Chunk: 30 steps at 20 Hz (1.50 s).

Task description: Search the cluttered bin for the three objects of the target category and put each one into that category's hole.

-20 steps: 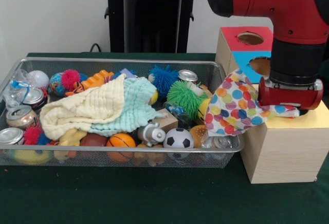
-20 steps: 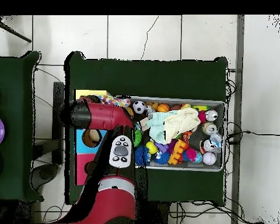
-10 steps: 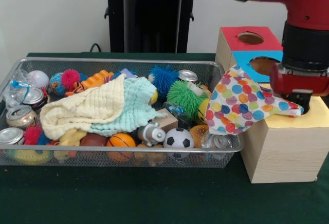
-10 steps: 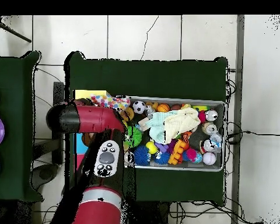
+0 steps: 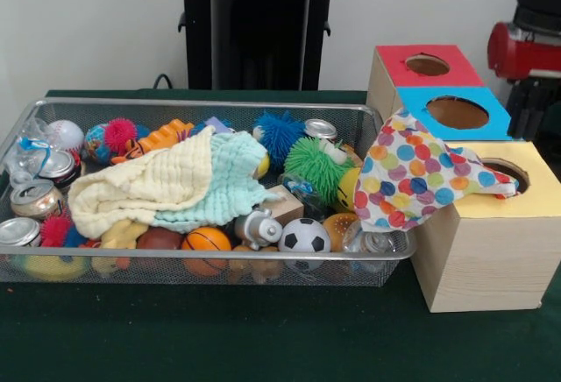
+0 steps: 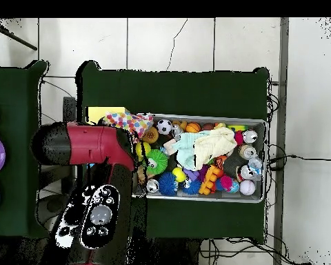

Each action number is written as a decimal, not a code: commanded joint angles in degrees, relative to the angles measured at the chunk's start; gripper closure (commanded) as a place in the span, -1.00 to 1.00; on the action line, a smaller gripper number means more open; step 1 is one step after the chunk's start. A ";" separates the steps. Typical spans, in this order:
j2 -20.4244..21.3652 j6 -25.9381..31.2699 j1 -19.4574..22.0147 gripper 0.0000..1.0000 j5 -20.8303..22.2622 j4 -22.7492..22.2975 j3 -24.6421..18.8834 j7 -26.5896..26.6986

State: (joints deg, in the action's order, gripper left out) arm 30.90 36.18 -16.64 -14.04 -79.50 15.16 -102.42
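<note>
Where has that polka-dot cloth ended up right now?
In the front view the polka-dot cloth sits at the right, draped from the hole in the yellow-topped box over the wire bin's right end, beside the green spiky ball.

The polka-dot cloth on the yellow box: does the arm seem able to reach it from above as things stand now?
Probably yes. The polka-dot cloth lies draped over the yellow box and the bin's corner, with one end at the hole, and nothing covers it. The gripper sits off beside the boxes, so the way down looks free.

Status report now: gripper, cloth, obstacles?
Gripper beside box, state unclear. Polka-dot cloth half in yellow hole, draped over bin edge. Nothing blocking.
</note>
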 commanded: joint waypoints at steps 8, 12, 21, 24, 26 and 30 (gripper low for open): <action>0.92 1.03 0.13 1.00 1.62 -1.16 1.28 -11.87; 0.43 -1.11 -0.74 1.00 2.43 -0.22 2.95 -12.38; -2.54 -3.18 0.95 1.00 3.28 3.24 3.37 -9.49; -1.90 -4.76 1.88 1.00 3.48 1.65 2.97 -8.51; -2.41 -6.11 2.07 1.00 3.89 1.33 3.14 -8.40; -2.89 -8.42 2.63 1.00 4.08 0.67 2.75 -8.02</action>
State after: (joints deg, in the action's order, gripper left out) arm 31.20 31.37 -16.28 -13.05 -77.05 20.12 -102.42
